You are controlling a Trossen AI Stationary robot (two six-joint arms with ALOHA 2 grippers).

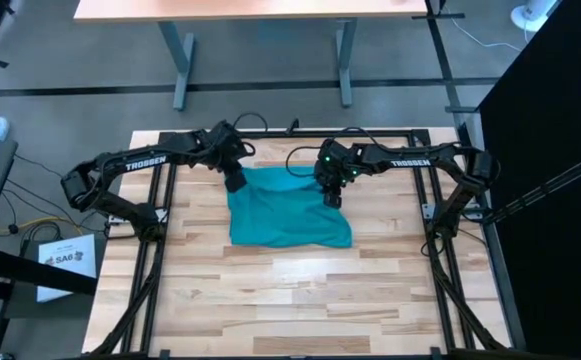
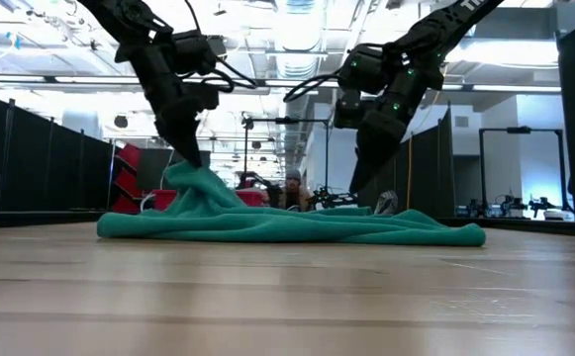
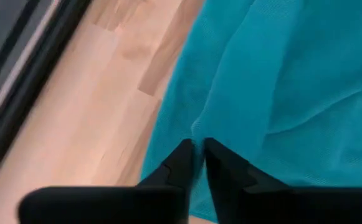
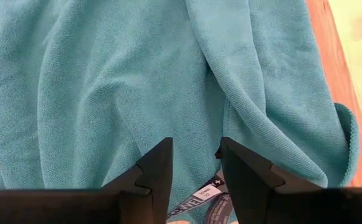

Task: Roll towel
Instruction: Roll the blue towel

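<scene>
Pinched tight on a fold of cloth, the left gripper has its two dark wedge-shaped fingers nearly together, with a thin ridge of fabric caught between the tips. What it grasps is the plain teal soft cloth towel, lying crumpled in the middle of the pale wooden plank table, toward the far side, as a rough rectangle with rumpled edges. In the high view the left gripper sits at the towel's far left corner and the right gripper at its far right part.

From table height the towel is a long low heap, flat for most of its length and drawn up into a peak under the left gripper, which the overhead picture does not reveal. There the right gripper hangs over the cloth.

The right wrist camera shows a looped, terry-like weave on the towel, with deep rounded folds and a rolled hem at one edge. The right gripper has its fingers spread apart with cloth showing in the gap; whether the tips touch the fabric I cannot tell. Just between them lies a small white printed label, seen in no other view.

The left wrist view shows smoother, brighter teal cloth beside bare wood.
</scene>
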